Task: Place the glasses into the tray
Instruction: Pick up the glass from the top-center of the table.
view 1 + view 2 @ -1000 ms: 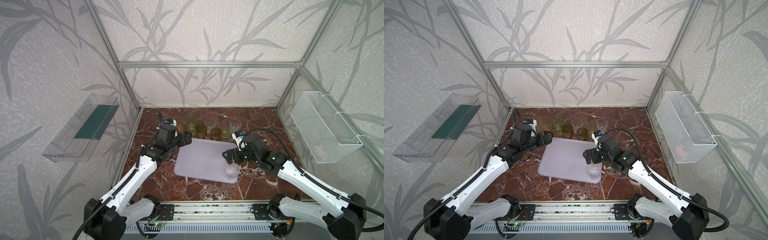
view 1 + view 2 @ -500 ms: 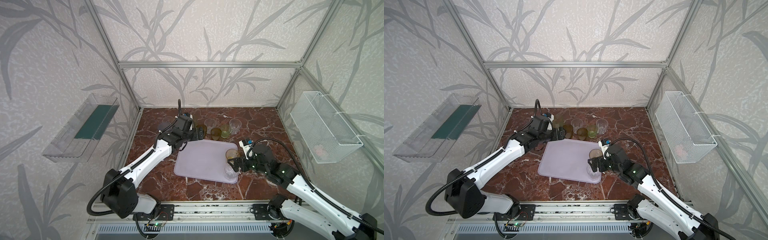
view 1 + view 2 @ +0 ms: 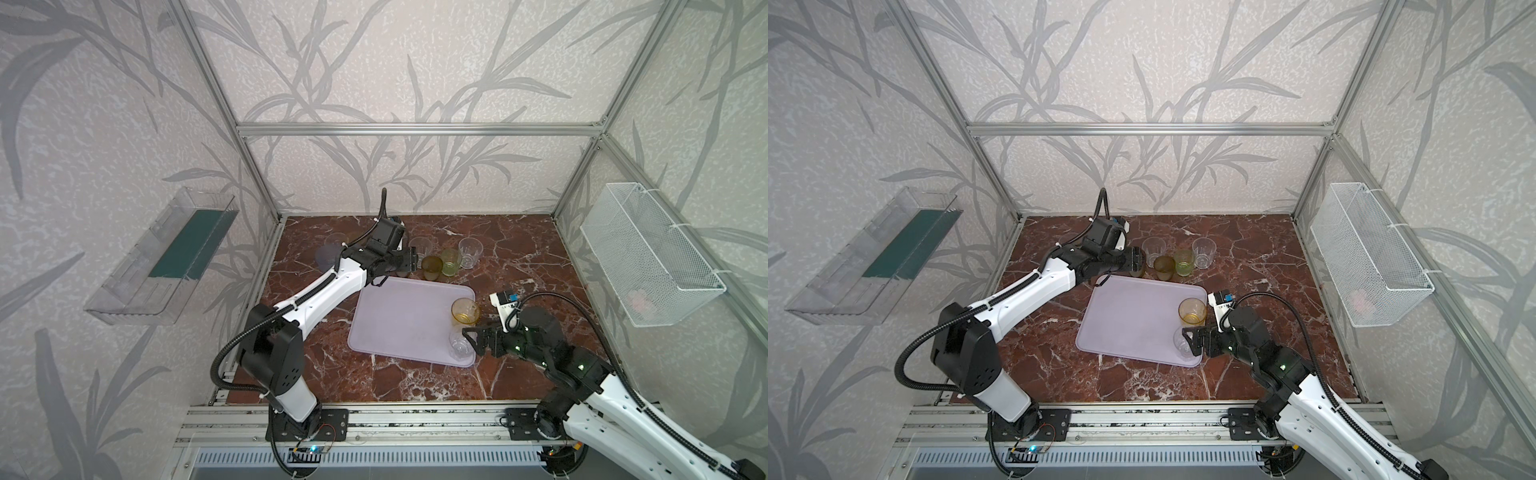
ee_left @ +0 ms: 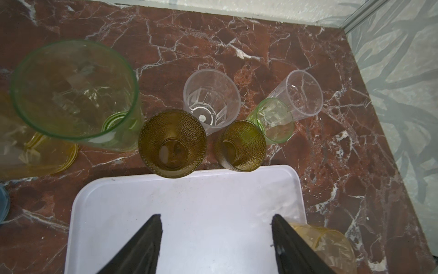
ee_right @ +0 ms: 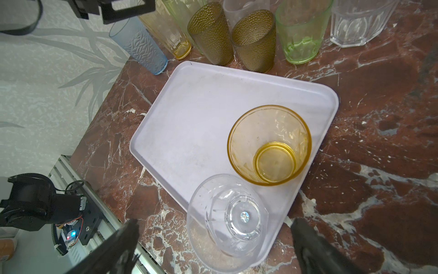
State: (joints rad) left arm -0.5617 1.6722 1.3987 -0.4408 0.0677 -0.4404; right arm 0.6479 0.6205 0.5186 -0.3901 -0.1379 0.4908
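Since a second ago both arms are sitting in new spots: the left gripper has swung along the far edge of the large flat pale lavender rectangular tray toward the waiting row, and the right gripper has pulled back to the tray's near right corner. The right gripper's black tapered fingers are gaping wide on either side of a short clear faceted tumbler, touching nothing. That tumbler is standing upright in the corner, right by the low rounded rim. Just beyond it, a short yellow translucent tumbler with a ringed base is also standing on the smooth matte tray.

The left gripper is hanging over the tray's far part with fingers spread and nothing between them. It is pointing at two dark amber dimpled tumblers standing on the red-brown veined marble table just beside the rim. Around these are sitting a short green faceted tumbler, two more short clear tumblers, a tall pale-green tumbler, a tall yellow tumbler and a tall grey-blue leaf-embossed tumbler.
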